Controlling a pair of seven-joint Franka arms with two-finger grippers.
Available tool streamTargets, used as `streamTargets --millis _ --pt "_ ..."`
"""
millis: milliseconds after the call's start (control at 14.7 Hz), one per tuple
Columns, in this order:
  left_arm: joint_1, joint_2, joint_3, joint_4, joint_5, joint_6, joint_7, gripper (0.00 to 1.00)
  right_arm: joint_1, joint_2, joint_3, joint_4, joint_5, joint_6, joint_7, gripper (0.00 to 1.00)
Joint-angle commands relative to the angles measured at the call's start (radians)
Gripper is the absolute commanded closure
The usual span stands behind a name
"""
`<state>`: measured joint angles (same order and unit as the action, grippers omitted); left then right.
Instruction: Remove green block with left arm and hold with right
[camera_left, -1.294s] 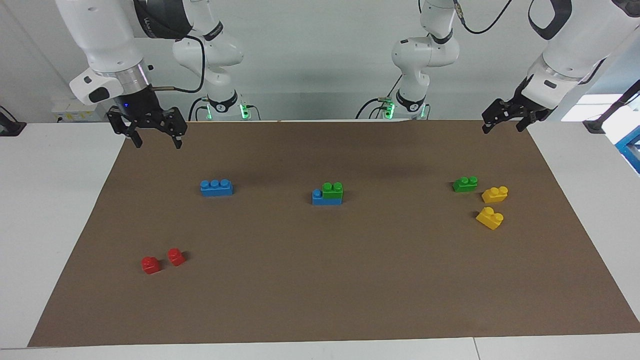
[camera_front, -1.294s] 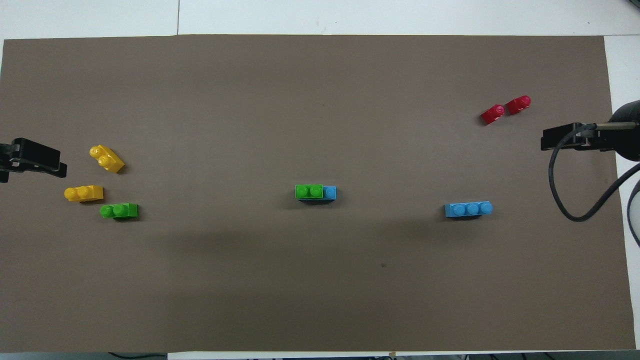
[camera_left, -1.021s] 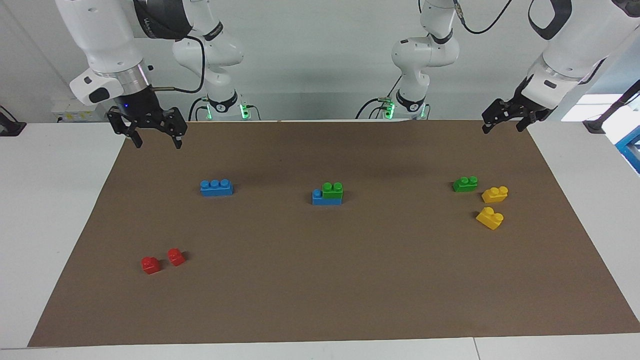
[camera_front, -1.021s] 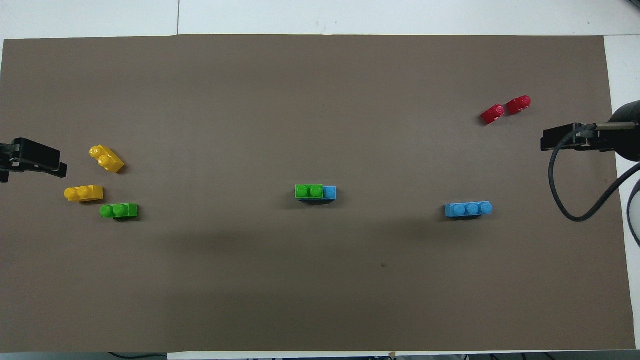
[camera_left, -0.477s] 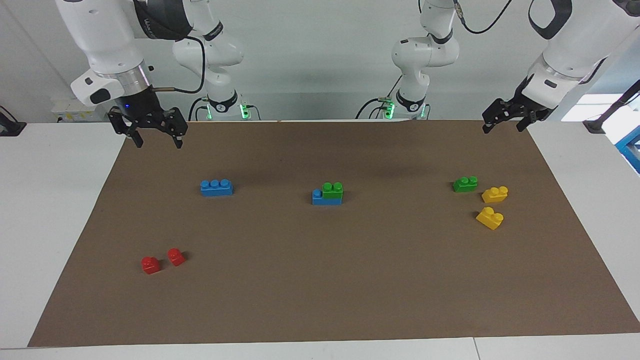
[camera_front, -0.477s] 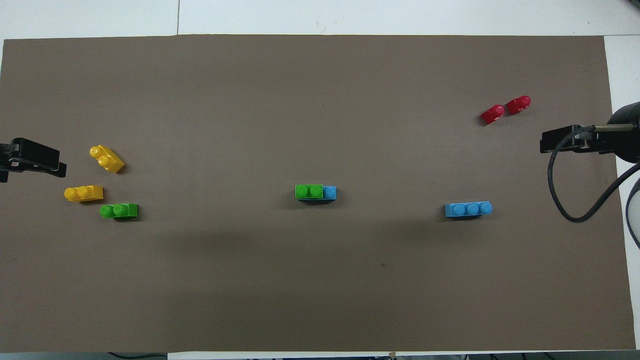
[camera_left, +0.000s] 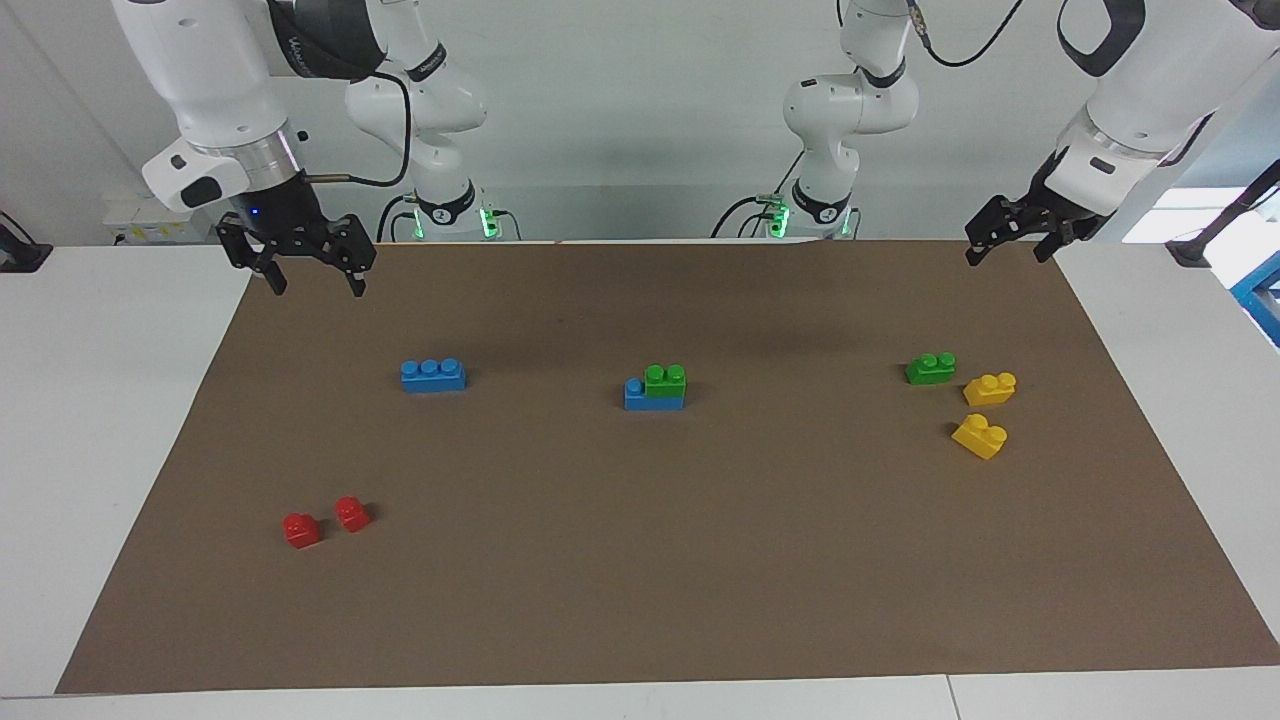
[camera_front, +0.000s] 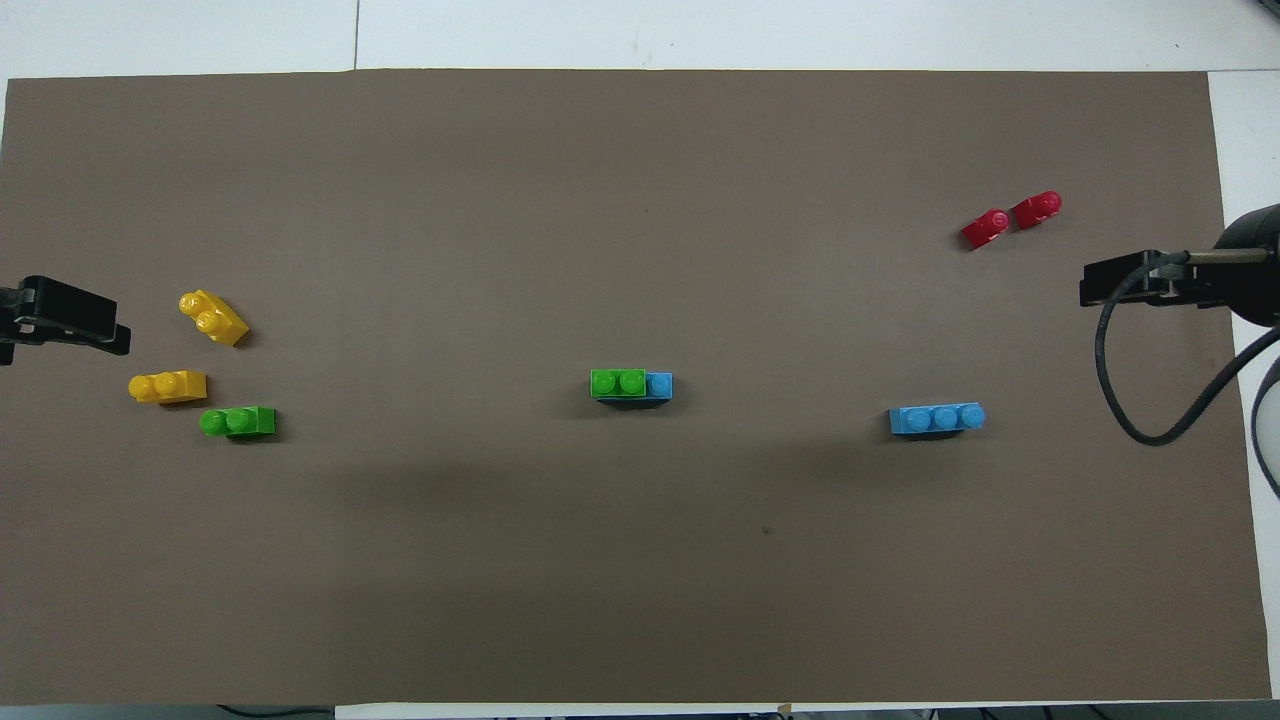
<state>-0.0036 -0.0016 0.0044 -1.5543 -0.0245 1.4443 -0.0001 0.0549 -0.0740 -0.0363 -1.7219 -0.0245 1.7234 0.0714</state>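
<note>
We see two arms in glossy white rounded shells with dark grey bands at the joints. On the right arm (camera_left: 215, 75) a silver metal ring sits above a black wrist block with a small blue light, and a thin black cable loops off it. The left arm (camera_left: 1125, 110) carries a black cable near its upper links. Both bases show black collars and green lights. The finger assemblies are black, skeletal linkages.
</note>
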Motion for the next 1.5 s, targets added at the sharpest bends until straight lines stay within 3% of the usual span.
streamTargets --millis 0,340,749,1157,1430 --pt "0.004 -0.012 0.0 -0.003 0.014 0.005 -0.001 0.0 -0.013 -0.026 0.003 -0.027 0.002 -0.004 -0.018 0.0" --pt "0.001 -0.021 0.0 -0.021 0.014 0.005 -0.027 0.0 -0.009 -0.026 0.003 -0.027 0.002 0.012 -0.015 0.0" --pt "-0.024 -0.026 -0.006 -0.03 0.001 0.007 -0.222 0.0 -0.01 -0.026 0.003 -0.03 0.002 0.012 0.02 0.0" --pt "-0.143 -0.034 -0.006 -0.043 0.001 0.011 -0.602 0.0 0.016 -0.055 0.012 -0.083 0.024 0.005 0.365 0.0" --pt "-0.264 -0.061 -0.006 -0.096 -0.002 0.037 -1.013 0.0 0.049 -0.056 0.013 -0.125 0.221 0.05 0.75 0.01"
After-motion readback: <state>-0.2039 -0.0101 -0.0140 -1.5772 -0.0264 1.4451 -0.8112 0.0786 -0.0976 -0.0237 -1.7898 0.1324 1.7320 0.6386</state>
